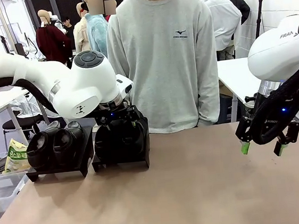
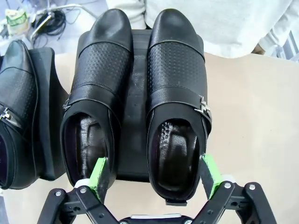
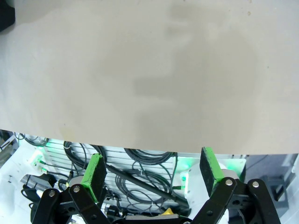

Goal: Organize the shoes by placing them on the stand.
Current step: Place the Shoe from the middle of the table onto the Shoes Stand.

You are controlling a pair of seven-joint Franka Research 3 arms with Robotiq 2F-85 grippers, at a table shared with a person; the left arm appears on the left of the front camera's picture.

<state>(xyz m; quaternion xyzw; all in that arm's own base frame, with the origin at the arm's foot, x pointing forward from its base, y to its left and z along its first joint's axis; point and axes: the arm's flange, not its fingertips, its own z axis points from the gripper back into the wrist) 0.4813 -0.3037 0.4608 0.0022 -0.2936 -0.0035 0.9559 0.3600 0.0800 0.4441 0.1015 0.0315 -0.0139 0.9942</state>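
Observation:
Two glossy black shoes, one [image 2: 96, 93] beside the other [image 2: 177, 93], lie side by side on a black stand [image 2: 133, 116], toes pointing away. My left gripper [image 2: 154, 175] is open just behind their heels. Its fingers straddle the heel of the right-hand shoe, and one green pad [image 2: 99, 171] sits at the other shoe's opening. In the front view this gripper [image 1: 119, 120] hovers over the right stand [image 1: 120, 160]. A second stand [image 1: 56, 167] to its left carries two more shoes [image 1: 51, 146]. My right gripper [image 1: 261, 148] hangs open and empty above the table's right side.
A person in a grey sweatshirt [image 1: 164, 51] stands at the far edge behind the stands. The brown table [image 1: 190, 193] spreads out in front. A bin with a green packet [image 1: 16, 157] sits off the left edge. Cables [image 3: 140, 168] lie below the table's edge.

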